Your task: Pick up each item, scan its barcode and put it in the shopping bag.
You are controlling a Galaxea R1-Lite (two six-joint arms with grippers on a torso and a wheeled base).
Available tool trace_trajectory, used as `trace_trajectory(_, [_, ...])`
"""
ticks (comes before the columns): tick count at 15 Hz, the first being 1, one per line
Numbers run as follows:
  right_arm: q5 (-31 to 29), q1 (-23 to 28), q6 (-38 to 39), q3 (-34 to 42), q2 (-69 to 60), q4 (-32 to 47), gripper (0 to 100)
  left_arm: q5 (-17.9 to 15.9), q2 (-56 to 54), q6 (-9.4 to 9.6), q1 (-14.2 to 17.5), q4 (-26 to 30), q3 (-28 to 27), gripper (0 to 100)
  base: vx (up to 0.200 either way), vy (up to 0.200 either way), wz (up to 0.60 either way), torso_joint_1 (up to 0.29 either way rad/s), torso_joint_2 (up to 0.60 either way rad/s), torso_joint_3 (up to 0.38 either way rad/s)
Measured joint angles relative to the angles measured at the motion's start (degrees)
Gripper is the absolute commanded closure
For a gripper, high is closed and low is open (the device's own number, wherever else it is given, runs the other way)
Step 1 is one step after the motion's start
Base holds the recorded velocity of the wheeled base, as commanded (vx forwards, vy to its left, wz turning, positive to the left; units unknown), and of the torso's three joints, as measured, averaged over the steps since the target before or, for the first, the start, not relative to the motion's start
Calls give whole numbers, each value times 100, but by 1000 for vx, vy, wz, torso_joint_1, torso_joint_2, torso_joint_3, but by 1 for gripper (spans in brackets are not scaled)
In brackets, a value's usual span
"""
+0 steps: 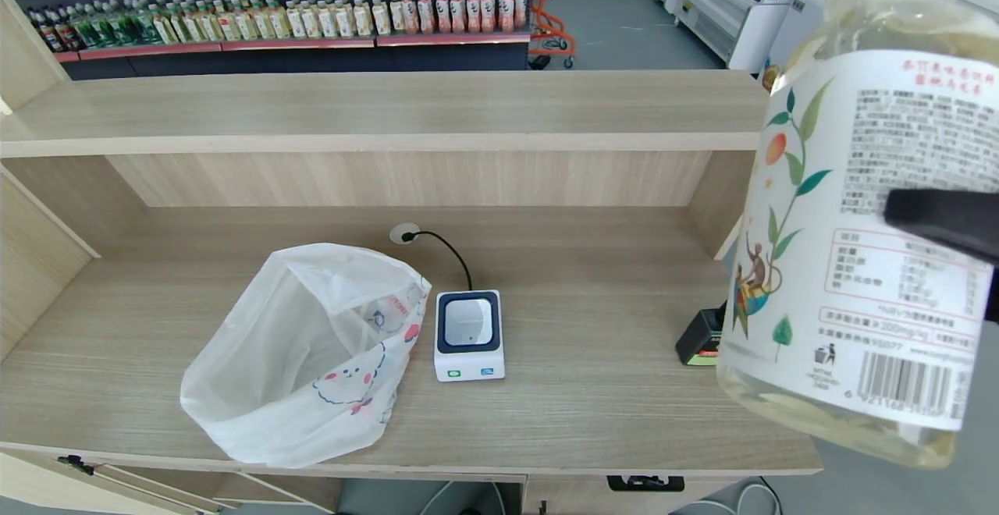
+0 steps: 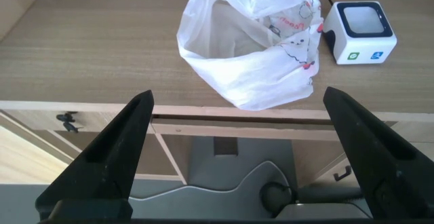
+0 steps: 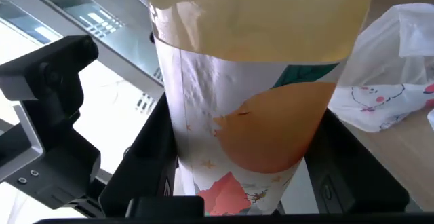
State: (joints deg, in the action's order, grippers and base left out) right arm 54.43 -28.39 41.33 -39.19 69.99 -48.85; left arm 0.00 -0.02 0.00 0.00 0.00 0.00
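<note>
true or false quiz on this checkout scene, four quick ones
1. The right gripper is shut on a bottle of pale drink. True.
2. The bottle lies inside the shopping bag. False: it is held in the air, off to the right of the scanner.
3. The scanner stands on the counter just to the right of the shopping bag. True.
4. The left gripper is shut on the shopping bag. False: it is open and empty, in front of the counter's edge.

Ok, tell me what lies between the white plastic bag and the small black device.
In the head view, a white square scanner beside the bag, then bare wooden counter to the device.
</note>
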Motion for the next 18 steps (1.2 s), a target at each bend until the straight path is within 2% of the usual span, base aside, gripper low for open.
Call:
trace_trajectory(5, [116,-222,455,-33,-113,-1,100,0,0,0,0,-2,0,0,0,0,0,0,0,0])
trace_trajectory(9, [187,-391,485,-28,-169,-1,100,0,0,0,0,0,0,0,0,0,0,0,0,0])
trace_trajectory(18, [189,-368,444,91,-260,0,100,0,0,0,0,-2,0,0,0,0,0,0,0,0])
